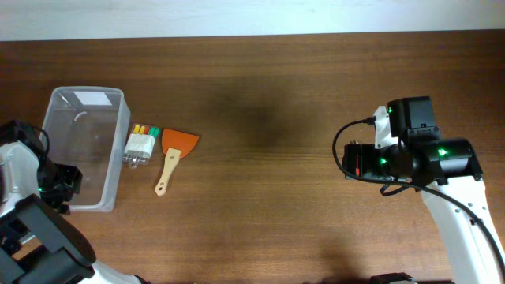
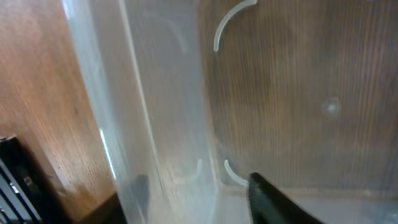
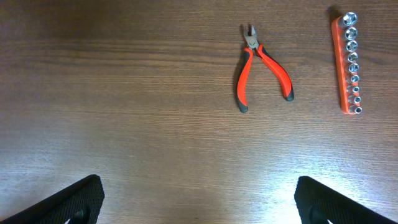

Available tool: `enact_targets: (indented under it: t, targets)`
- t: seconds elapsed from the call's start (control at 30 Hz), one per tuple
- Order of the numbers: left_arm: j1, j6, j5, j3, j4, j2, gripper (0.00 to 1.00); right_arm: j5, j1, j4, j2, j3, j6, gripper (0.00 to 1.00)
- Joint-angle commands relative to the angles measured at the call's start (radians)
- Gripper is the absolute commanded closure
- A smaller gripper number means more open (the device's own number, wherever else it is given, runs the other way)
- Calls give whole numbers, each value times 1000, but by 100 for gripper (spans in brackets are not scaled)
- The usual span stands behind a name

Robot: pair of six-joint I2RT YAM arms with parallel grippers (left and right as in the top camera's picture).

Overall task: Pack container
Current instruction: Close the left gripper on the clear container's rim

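Note:
The container (image 1: 83, 146) is a clear tub with a white label at its far end, at the table's left. It fills the left wrist view (image 2: 298, 93) and looks empty. My left gripper (image 1: 67, 189) is at its near-left corner, partly open. In the left wrist view (image 2: 183, 199) one finger is inside the tub and one outside, with the wall between them. My right gripper (image 1: 349, 162) is far right, open and empty over the table with pliers and a socket rail below.
A small pack of coloured-tipped pieces (image 1: 140, 144) and an orange scraper with a wooden handle (image 1: 172, 156) lie just right of the container. In the right wrist view, red-handled pliers (image 3: 261, 65) and an orange socket rail (image 3: 348, 62) lie on the table.

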Motion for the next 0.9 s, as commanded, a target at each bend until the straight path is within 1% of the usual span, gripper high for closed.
enact_targets:
  t: [0.0, 0.03, 0.07, 0.27, 0.3, 0.4, 0.5, 0.6, 0.77, 0.87]
  targets:
    - [2, 5, 11, -11, 2, -18, 59, 9, 7, -1, 3, 24, -5, 1]
    - [2, 5, 11, -11, 2, -18, 62, 10, 7, -1, 3, 24, -5, 1]
    - [2, 5, 12, -11, 2, -18, 63, 9, 7, -1, 3, 24, -5, 1]
    - [2, 6, 19, -11, 1, -18, 64, 10, 7, -9, 3, 24, -5, 1]
    - [2, 6, 19, -11, 1, -18, 67, 10, 7, -11, 3, 24, -5, 1]
    - [2, 6, 19, -11, 0, -18, 72, 10, 7, -12, 3, 24, -5, 1]
    - [2, 6, 28, -11, -2, -18, 79, 10, 7, -12, 3, 24, -5, 1]
    - [2, 6, 30, -11, -3, -18, 84, 9, 7, -12, 3, 24, -5, 1]
    - [2, 6, 31, -11, -3, -18, 98, 10, 7, -12, 3, 24, -5, 1]
    - [2, 6, 30, -11, -3, -18, 98, 9, 7, -13, 3, 24, -5, 1]
